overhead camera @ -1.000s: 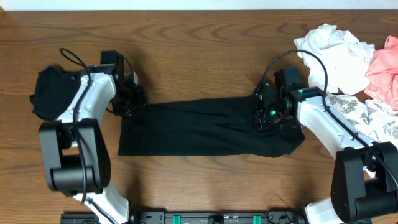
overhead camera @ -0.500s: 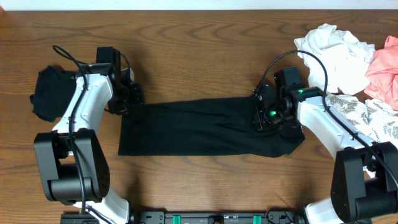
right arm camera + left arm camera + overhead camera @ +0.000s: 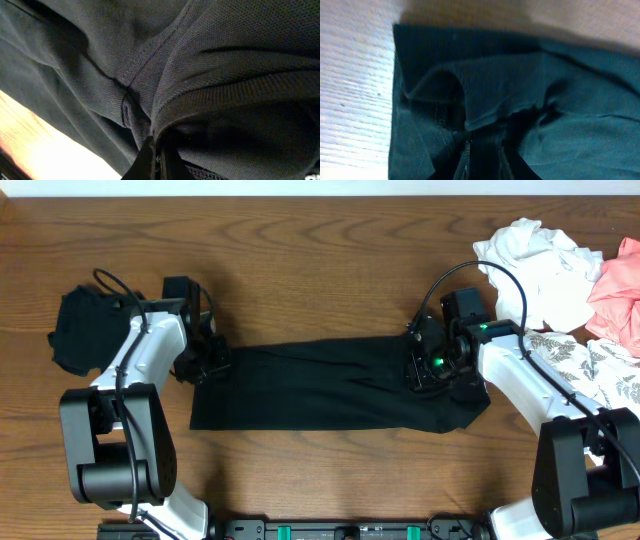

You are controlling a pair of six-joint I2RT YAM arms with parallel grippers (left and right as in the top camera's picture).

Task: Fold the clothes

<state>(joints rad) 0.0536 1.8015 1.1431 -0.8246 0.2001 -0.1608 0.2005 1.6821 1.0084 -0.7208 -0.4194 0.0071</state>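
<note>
Overhead view. We see the black shirt (image 3: 330, 385) lying as a long band across the middle of the wooden table (image 3: 320, 260), spanning the gap between the 2 arms. The right gripper (image 3: 420, 370) sits on its right end and the left gripper (image 3: 205, 360) at its upper-left corner. We judge that working from 2 opposite ends keeps the cloth flat and straight for a clean fold.

Right wrist view. The jaws of the right gripper (image 3: 156, 157) are pressed together on a ridge of the shirt, and creases run from the fingertips into the fabric.

Left wrist view. The fingertips of the left gripper (image 3: 485, 160) show at the lower edge, with a raised hem fold just ahead of them. We cannot tell whether they pinch cloth or stand free (dark on dark).

The shirt is matte, with a fine pebbled knit and a ribbed band. Its lower edge lies straight, while its right end is bunched and rounded.

A white garment (image 3: 535, 265), a pink garment (image 3: 620, 290) and a leaf-print garment (image 3: 600, 370) are heaped at the right edge. A dark bundle (image 3: 80, 330) rests beside the left arm.
</note>
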